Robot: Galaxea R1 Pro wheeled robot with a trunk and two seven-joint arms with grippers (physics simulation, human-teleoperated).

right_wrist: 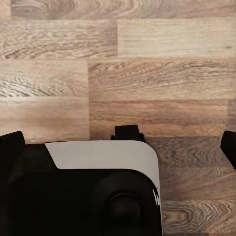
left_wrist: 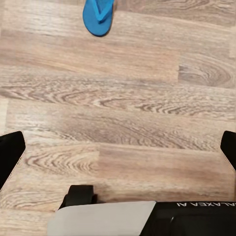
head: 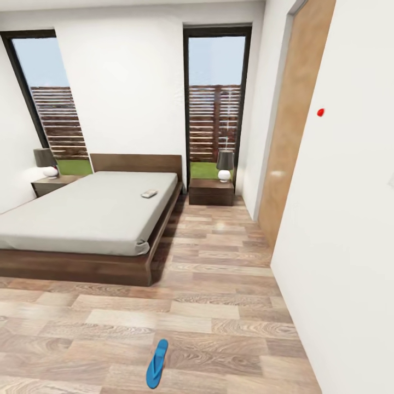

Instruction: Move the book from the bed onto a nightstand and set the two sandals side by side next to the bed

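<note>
Sandal [head: 157,363], bright blue, lies flat on the wood floor [head: 230,328] nearest the robot, well apart from the bed; the same sandal [left_wrist: 99,16] shows at the edge of the left wrist view. Only this one sandal is in sight. Left tool [left_wrist: 118,147]: dark fingertips at both edges of its picture, spread wide, nothing between them, so released. Right tool [right_wrist: 118,142]: likewise spread and empty over bare planks.

Farther on, the bed [head: 82,262] sits low with a grey mattress. Book [head: 149,193], small and pale, lies on the mattress near the headboard, toward the side facing the aisle. Beyond it, a nightstand [head: 211,191] with a lamp [head: 225,165] stands beside the bed, under the tall window; a second nightstand [head: 52,184] stands on the bed's other side.

Judgement: approach stage, nothing grasped yet. Next move likely calls for driving up to the sandal and lowering an arm over it.
</note>
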